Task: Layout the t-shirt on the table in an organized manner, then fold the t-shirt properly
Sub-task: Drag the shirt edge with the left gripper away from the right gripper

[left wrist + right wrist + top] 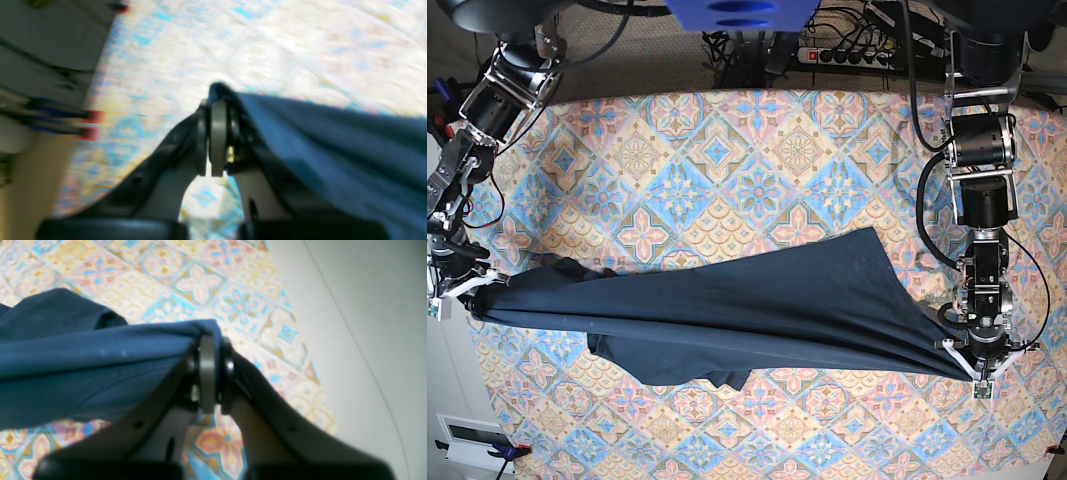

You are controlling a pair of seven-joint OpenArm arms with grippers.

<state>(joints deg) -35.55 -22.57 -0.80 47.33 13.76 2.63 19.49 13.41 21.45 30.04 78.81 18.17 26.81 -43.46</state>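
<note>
Both tools [979,378] [449,292] apparently raised, t-shirt [727,305] between.

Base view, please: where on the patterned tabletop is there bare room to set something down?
The widest bare patch of the tile-patterned cloth table lies behind the stretched dark navy fabric t-shirt, between the two arms. A narrower strip runs along the near edge in front of it. The middle band is crowded: the shirt spans from the right end effector to the left end effector.

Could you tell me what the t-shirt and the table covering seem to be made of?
The t-shirt: soft matte knit, likely cotton; it drapes and creases between the left gripper and right gripper, both shut on it. The table covering: a printed tile-pattern cloth, possibly coated or vinyl; it lies flat and nearly smooth.
</note>
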